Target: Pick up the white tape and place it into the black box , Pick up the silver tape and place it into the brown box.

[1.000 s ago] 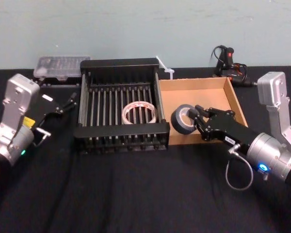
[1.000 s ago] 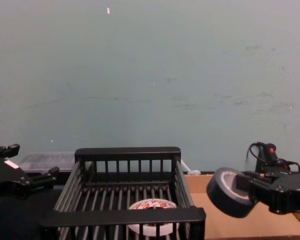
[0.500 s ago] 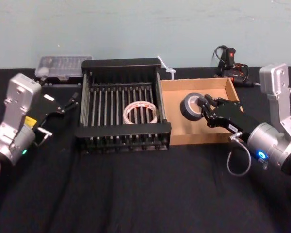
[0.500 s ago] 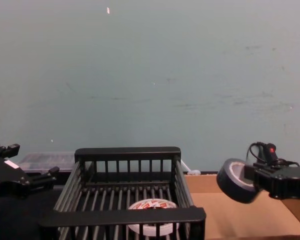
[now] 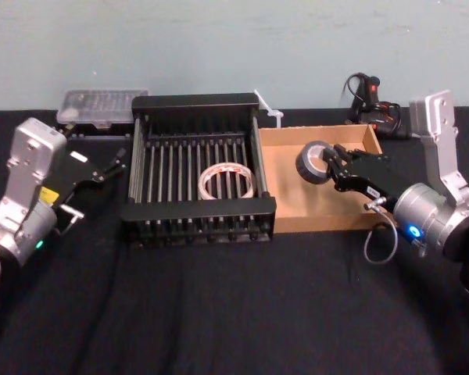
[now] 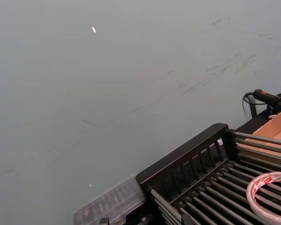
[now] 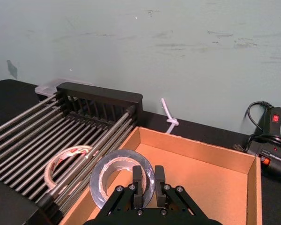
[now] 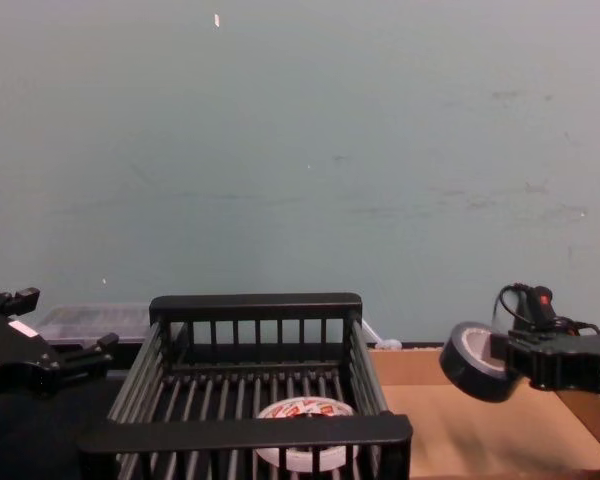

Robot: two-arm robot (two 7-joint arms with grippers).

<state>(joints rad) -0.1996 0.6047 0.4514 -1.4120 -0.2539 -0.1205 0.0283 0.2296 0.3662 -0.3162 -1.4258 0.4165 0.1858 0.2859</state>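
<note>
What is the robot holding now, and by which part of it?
The right end effector holds the silver tape by its ring wall, one finger inside the core, above the brown box. The left end effector holds nothing.

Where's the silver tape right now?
The silver tape is held in the right gripper's jaws, raised above the brown box, just right of the black box.
</note>
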